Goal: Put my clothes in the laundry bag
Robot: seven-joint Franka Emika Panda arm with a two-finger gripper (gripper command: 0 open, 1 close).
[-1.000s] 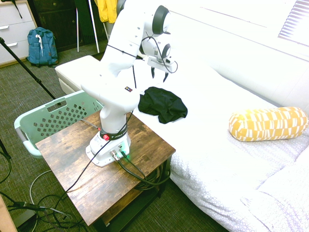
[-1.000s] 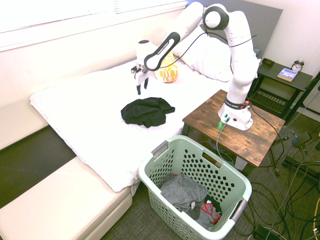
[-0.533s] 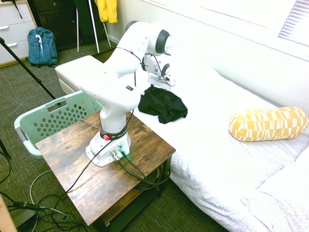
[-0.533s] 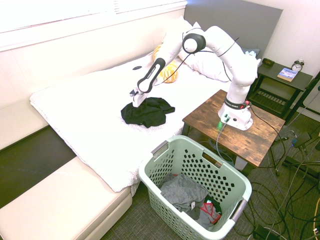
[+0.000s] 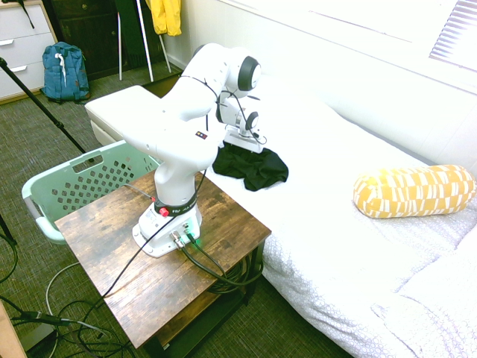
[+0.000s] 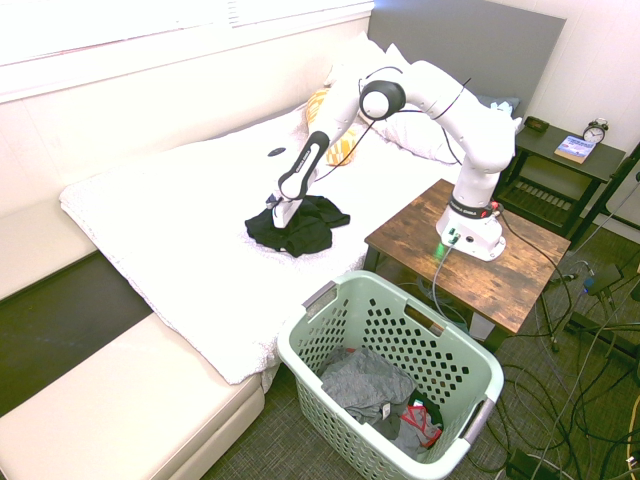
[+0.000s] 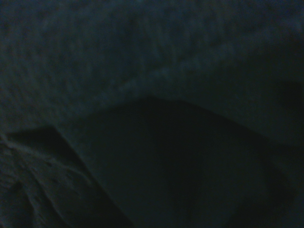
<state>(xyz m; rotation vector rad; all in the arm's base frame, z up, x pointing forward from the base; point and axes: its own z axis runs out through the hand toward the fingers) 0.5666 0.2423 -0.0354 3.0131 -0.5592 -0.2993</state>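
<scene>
One black garment, the clothes (image 5: 253,166), is lying crumpled on the white bed (image 5: 350,224), close to the bed's long edge beside the wooden side table (image 5: 112,246) that is carrying the arm. The heap is spreading wider than deep, its long axis running roughly along that edge of the mattress; no collar or sleeve is showing clearly enough to say which way it is pointing. The gripper (image 6: 279,209) is pressing down into the heap at its end nearer the foot of the bed, and its fingers are sinking out of sight in the fabric, so whether they are apart or closed cannot be told. The wrist view is showing only dark, blurred folds of cloth (image 7: 142,85).

The laundry bag (image 6: 330,305), a mint-green perforated basket, is standing on the carpet off the bed's edge, next to the table, holding a grey garment (image 6: 365,383) and something red and green (image 6: 422,418). A yellow patterned bolster (image 5: 414,190) is resting farther up the mattress, well apart from the clothes. A blue backpack (image 5: 63,71) is leaning against a white dresser, and a yellow garment (image 5: 165,15) is hanging in the far corner.
</scene>
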